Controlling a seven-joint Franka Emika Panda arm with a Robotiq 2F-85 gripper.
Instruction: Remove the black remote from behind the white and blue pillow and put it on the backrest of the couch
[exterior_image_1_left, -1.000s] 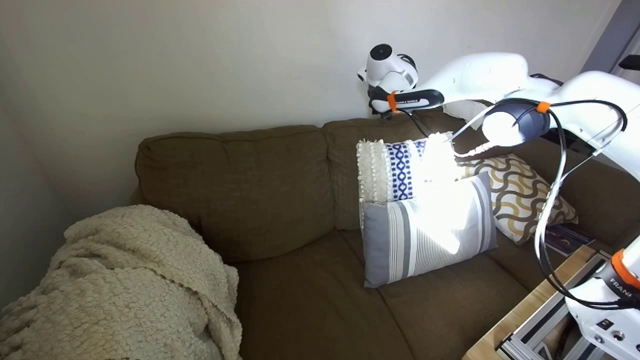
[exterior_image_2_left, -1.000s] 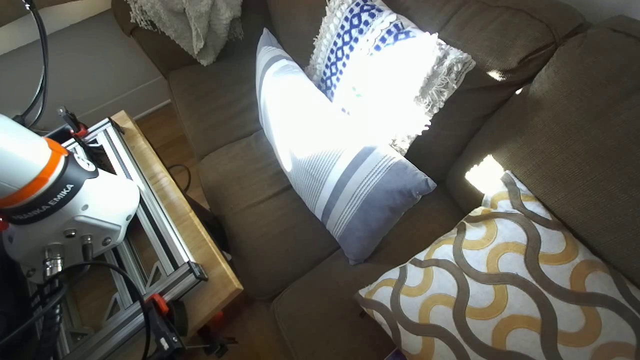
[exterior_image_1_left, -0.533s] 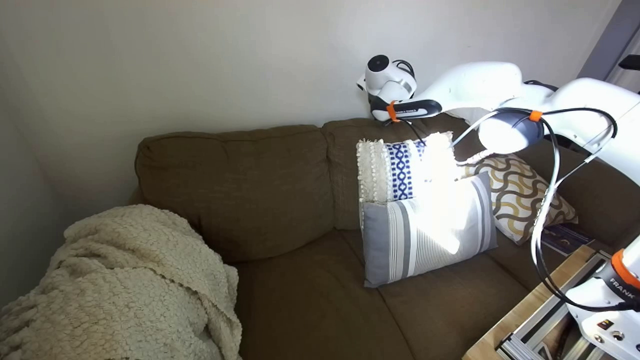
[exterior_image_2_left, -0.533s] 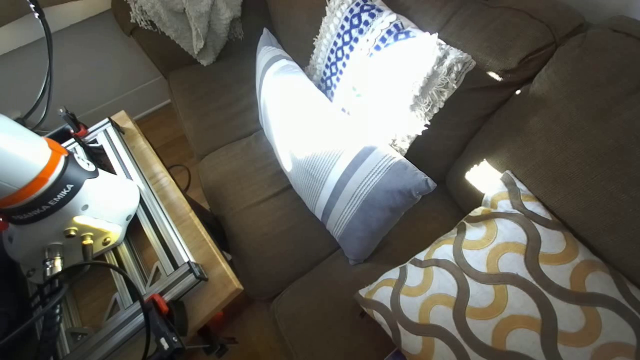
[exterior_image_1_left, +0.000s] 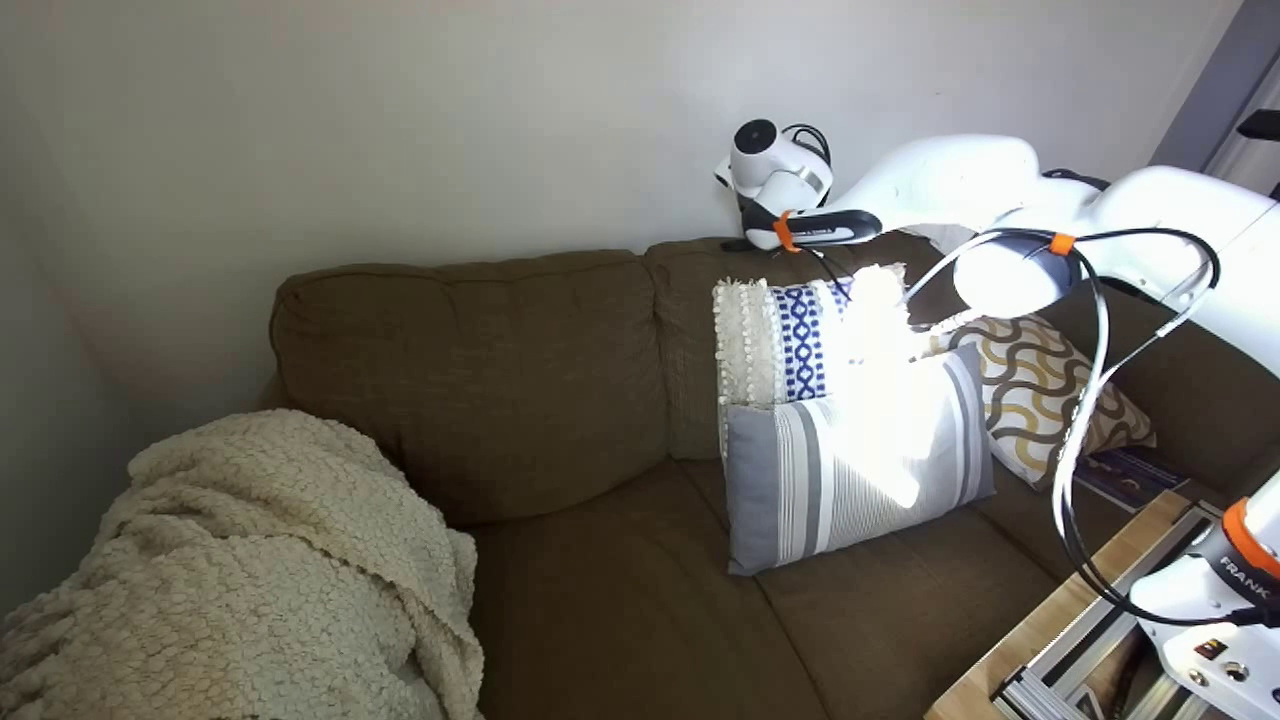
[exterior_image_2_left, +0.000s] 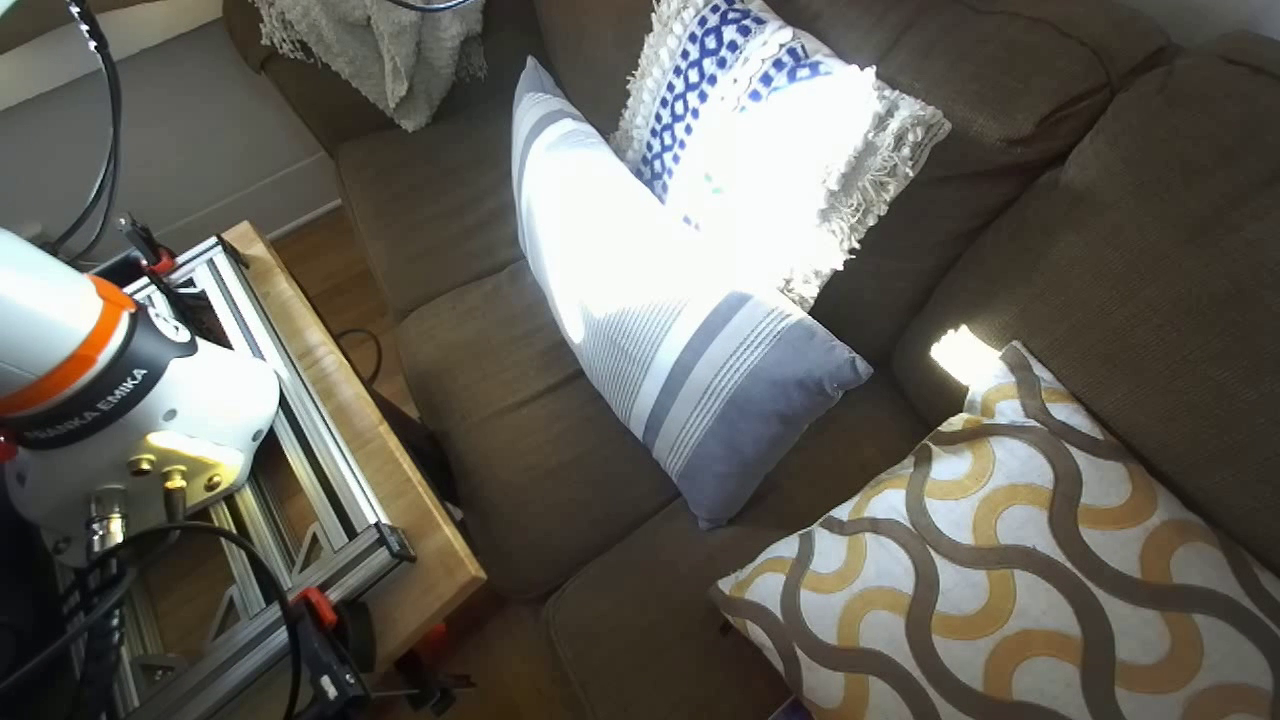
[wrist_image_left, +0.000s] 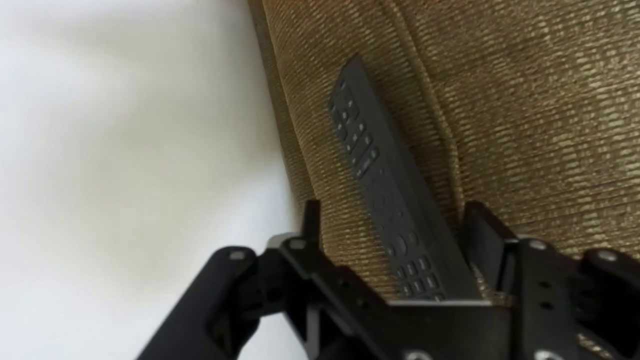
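The black remote (wrist_image_left: 395, 185) lies on the olive-brown top of the couch backrest (wrist_image_left: 540, 125) in the wrist view, its near end hidden by the gripper body. My gripper (wrist_image_left: 393, 215) is open, its fingers on either side of the remote with visible gaps. In an exterior view the hand is low over the backrest (exterior_image_1_left: 480, 300), just behind the white and blue pillow (exterior_image_1_left: 800, 340). A small dark part at the hand's left could be a finger or the remote. The pillow also shows, washed out by sun, in an exterior view (exterior_image_2_left: 690, 100), where the gripper is out of view.
A grey and white striped pillow (exterior_image_1_left: 800, 480) leans in front of the white and blue one. A wave-patterned cushion (exterior_image_2_left: 980, 560) lies at the couch corner. A cream blanket (exterior_image_1_left: 270, 560) covers the couch's other end. The white wall (exterior_image_1_left: 480, 130) stands close behind the backrest.
The arm and hand have moved down toward the top of the backrest, slowing lately. A small dark part now shows at the hand's left. The pillows have not moved.
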